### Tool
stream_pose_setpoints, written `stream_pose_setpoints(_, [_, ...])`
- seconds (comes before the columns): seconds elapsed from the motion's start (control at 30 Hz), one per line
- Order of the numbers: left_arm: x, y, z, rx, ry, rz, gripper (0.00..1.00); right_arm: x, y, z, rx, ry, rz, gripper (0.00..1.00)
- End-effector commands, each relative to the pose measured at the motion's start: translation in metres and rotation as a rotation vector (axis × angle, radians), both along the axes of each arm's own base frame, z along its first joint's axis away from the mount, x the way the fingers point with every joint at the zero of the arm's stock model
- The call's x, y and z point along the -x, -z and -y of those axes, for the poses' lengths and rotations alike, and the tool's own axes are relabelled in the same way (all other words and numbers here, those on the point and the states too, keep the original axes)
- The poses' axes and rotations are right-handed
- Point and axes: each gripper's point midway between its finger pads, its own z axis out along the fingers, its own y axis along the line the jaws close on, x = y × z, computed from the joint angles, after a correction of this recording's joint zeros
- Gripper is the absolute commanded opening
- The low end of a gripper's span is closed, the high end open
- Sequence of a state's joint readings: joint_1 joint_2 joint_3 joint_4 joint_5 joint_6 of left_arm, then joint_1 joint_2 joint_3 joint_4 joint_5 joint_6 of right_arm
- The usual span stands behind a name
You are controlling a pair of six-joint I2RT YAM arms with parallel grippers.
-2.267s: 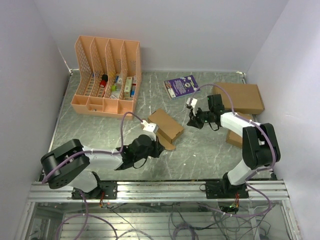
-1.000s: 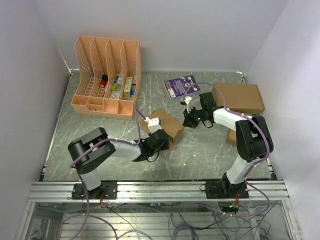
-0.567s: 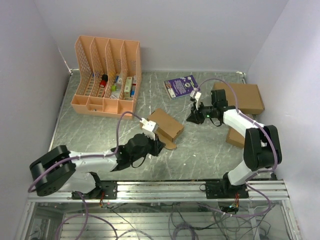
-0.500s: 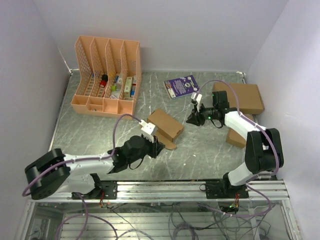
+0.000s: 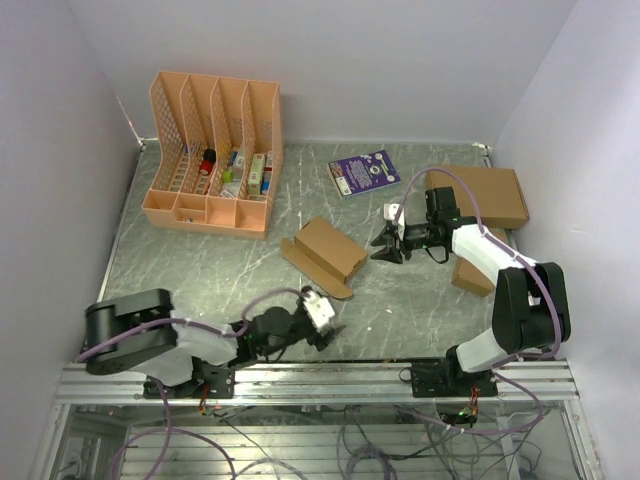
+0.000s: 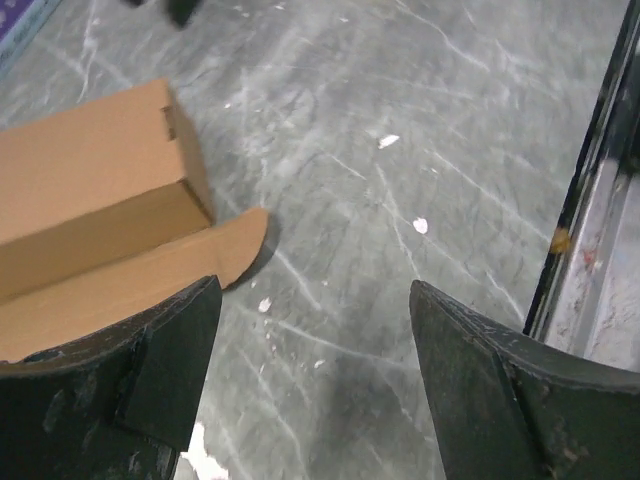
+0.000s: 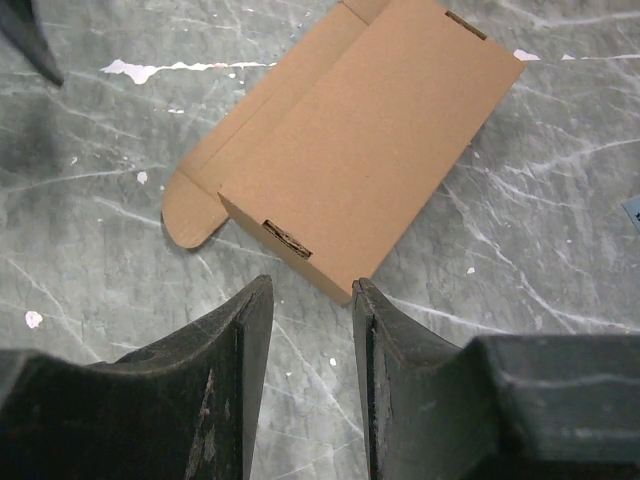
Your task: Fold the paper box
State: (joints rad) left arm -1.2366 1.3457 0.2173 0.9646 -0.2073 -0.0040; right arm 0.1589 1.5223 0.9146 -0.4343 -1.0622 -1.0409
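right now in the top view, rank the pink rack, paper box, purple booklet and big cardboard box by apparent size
1. pink rack
2. big cardboard box
3. paper box, flap included
4. purple booklet, clearly smaller than the paper box

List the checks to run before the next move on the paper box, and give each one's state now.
1. Left gripper empty: ok. Its jaws stand wide, with only table between them.
2. Right gripper empty: ok. Its jaws stand narrowly apart, with nothing between them.
3. Paper box free of both grippers: ok. It lies on the table and neither gripper touches it.
4. Long flap tucked in: not ok. It lies flat on the table beside the box body.
5. Box ends closed: cannot tell.
6. Purple booklet apart from the box: ok.
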Motion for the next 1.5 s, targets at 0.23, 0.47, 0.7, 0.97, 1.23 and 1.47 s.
stream_pose_setpoints(0.23, [-0.035, 0.018, 0.033, -0.205, -0.063, 0.337, 0.85, 0.003, -0.017, -0.003, -0.032, -0.043, 0.070, 0.38])
stream_pose_setpoints(0.47, [-0.050, 0.030, 0.046, -0.193, -0.013, 0.270, 0.75, 0.001, -0.011, -0.001, -0.019, -0.038, 0.060, 0.37])
stream_pose_setpoints(0.7, [-0.056, 0.039, 0.049, -0.205, 0.023, 0.238, 0.65, 0.000, -0.004, -0.002, -0.015, -0.036, 0.028, 0.37])
stream_pose_setpoints(0.97, [-0.048, 0.047, 0.054, -0.212, 0.077, 0.213, 0.63, -0.002, 0.001, -0.002, -0.013, -0.032, 0.006, 0.37])
stream_pose_setpoints(1.23, [-0.054, 0.059, 0.049, -0.269, 0.052, 0.224, 0.57, -0.002, 0.002, -0.002, -0.010, -0.034, -0.001, 0.37])
stream_pose_setpoints(1.47, [-0.058, 0.065, 0.047, -0.292, 0.035, 0.224, 0.52, -0.001, 0.003, -0.002, -0.009, -0.035, -0.002, 0.37])
